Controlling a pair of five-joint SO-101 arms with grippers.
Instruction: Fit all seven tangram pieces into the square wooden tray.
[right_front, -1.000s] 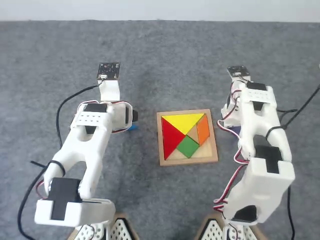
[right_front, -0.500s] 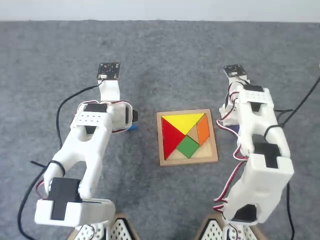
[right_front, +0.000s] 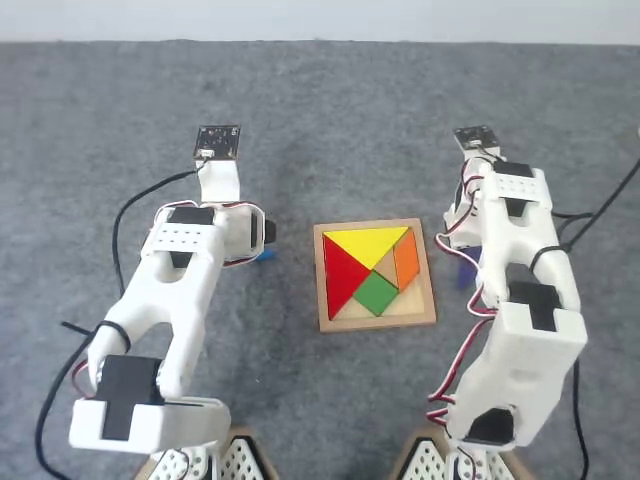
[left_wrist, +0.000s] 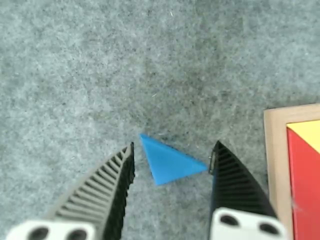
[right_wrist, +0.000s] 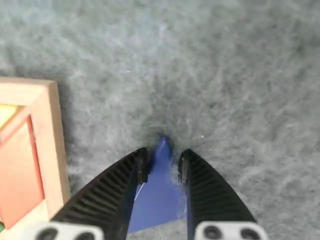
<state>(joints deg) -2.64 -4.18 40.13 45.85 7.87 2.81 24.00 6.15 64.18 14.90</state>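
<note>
Grey felt covers the desk (right_front: 330, 120) from edge to edge, and the square wooden tray (right_front: 375, 322) lies on it between my two arms. Seated in the tray are a yellow triangle (right_front: 368, 243) along the far side, a red triangle (right_front: 342, 275) on the side toward my left arm, an orange parallelogram (right_front: 406, 260) on the side toward my right arm, and a green square (right_front: 377, 293) set on its point in the middle. A small pale patch shows where yellow, orange and green meet; I cannot tell whether it is a piece or bare wood. The near strip of the tray floor is bare wood. My left tool (left_wrist: 174, 150) is low over the felt with its fingers spread wide apart, and a light blue triangle (left_wrist: 167, 162) lies flat between them. One corner of it sits just beside the finger nearer the tray, and it lies clear of the other finger. That triangle is near the tray's outer rim but not touching it. My right tool (right_wrist: 163, 157) is on the opposite side of the tray, drawn in narrow and clamped on a dark blue triangle (right_wrist: 157, 195). Its point pokes out past the fingertips, and it sits close to the tray rim on that side.
</note>
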